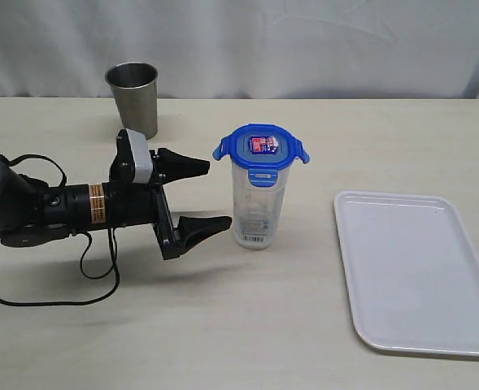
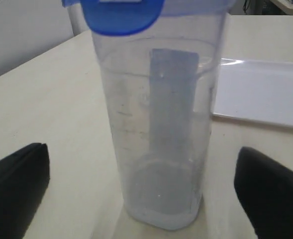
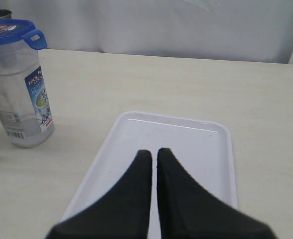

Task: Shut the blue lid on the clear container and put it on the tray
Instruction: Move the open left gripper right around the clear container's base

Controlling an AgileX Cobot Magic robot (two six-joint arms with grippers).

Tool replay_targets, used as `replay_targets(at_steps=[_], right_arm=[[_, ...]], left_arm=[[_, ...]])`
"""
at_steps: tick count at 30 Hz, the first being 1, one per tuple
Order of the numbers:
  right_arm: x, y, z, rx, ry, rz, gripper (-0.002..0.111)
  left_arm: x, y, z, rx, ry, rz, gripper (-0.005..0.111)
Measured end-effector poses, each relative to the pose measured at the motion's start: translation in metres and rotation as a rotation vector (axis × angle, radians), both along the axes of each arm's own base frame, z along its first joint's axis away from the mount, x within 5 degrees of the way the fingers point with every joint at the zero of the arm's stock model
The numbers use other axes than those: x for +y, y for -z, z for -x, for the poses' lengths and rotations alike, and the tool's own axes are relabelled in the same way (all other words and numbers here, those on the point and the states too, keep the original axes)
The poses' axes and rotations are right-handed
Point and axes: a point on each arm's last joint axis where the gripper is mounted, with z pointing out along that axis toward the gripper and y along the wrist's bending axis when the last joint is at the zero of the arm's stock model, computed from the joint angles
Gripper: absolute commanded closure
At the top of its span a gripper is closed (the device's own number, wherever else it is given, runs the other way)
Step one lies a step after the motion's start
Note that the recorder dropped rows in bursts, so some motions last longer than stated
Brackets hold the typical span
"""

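Observation:
The clear container (image 1: 259, 203) stands upright on the table with the blue lid (image 1: 261, 149) resting on its mouth, side flaps sticking outward. My left gripper (image 1: 215, 195) is open just left of the container, fingers wide apart and not touching it. In the left wrist view the container (image 2: 161, 134) fills the middle between the two black fingertips (image 2: 17, 184). The white tray (image 1: 418, 272) lies flat to the right. In the right wrist view my right gripper (image 3: 154, 152) hangs shut and empty over the tray (image 3: 186, 144), with the container (image 3: 19, 94) off to one side.
A steel cup (image 1: 132, 97) stands at the back left, behind the left arm. A black cable (image 1: 93, 268) loops on the table under that arm. A white curtain closes off the far edge.

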Motion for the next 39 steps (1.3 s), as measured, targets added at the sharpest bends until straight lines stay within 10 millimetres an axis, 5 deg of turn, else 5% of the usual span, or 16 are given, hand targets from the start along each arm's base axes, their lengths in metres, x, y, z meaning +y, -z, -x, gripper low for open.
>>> replay_targets(at_steps=[9, 17, 39], right_arm=[[0.000, 0.000, 0.000, 0.000, 0.000, 0.000, 0.104], [0.000, 0.000, 0.000, 0.000, 0.000, 0.000, 0.104], [0.000, 0.000, 0.000, 0.000, 0.000, 0.000, 0.104]], left_arm=[[0.000, 0.001, -0.002, 0.021, -0.028, -0.002, 0.003], [0.009, 0.010, -0.015, 0.108, -0.225, -0.078, 0.003], [-0.014, 0.020, -0.012, 0.029, 0.071, -0.109, 0.003]])
